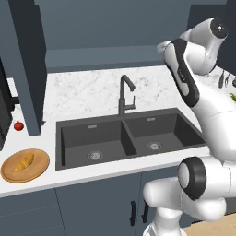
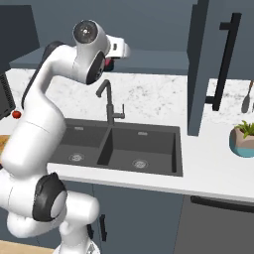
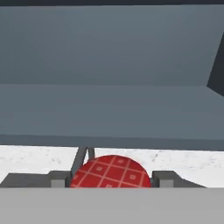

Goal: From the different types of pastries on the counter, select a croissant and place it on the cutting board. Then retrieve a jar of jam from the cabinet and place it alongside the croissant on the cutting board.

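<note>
Red check: the jar of jam [image 3: 110, 173] shows a round red top with a white grid, low centre in the hand view.
Hand: the hand [image 3: 111, 181] has its two dark fingers [image 3: 59, 180] flanking that red top, half-wide and closed on it from either side.
Height: in the right base view the hand sits high, upper centre of the frame, above the faucet [image 2: 110, 101], with a dab of red at its tip.
Ahead of the hand: flat grey-blue cabinet panels [image 3: 109, 65] cross the whole upper frame, with the speckled white counter [image 3: 183, 162] below them.
Below: a dark double sink [image 1: 129, 133] lies directly under the arm, centre of both base views.
Croissant: the croissant [image 1: 24, 162] is golden and lies on a round light-wood plate [image 1: 41, 168], lower left of the left base view, well apart from the hand.
Nearby: a small red round item [image 1: 18, 125] with a dark top sits on the counter just above the plate.
In the way: an open cabinet door [image 1: 25, 69] stands edge-on between that corner and the sink.
Right side: another door with a long dark handle [image 2: 225, 59], and a potted plant [image 2: 243, 139] at the right edge.
</note>
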Motion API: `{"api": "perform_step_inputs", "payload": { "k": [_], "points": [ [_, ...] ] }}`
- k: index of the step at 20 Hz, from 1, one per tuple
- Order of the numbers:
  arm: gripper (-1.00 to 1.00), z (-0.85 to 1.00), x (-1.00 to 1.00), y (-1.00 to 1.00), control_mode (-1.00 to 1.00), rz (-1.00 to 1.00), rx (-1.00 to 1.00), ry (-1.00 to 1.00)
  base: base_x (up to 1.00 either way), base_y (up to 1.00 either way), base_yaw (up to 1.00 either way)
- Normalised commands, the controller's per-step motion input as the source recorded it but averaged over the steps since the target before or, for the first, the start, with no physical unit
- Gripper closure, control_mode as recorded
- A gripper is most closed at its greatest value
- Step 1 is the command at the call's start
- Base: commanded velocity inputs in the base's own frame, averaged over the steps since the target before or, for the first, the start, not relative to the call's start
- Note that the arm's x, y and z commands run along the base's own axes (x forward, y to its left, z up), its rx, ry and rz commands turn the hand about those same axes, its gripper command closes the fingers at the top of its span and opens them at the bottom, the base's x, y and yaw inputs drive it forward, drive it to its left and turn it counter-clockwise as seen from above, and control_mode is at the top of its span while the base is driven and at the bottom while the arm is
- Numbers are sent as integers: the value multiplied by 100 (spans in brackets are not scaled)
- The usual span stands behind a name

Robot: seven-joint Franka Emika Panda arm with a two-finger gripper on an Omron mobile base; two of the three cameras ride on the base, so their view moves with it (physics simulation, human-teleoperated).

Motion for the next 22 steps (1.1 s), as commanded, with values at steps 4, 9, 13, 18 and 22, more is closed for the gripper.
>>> {"api": "perform_step_inputs", "payload": {
  "k": [4,9,13,18,22],
  "points": [
    [100,0,-97,0,-100,0,0,0,0,0,0],
    [100,0,-89,0,-100,0,0,0,0,0,0],
    [100,0,-80,0,-100,0,0,0,0,0,0],
    [100,0,0,0,100,0,0,0,-76,0,0],
    [100,0,0,0,100,0,0,0,-63,0,0]
  ]
}}
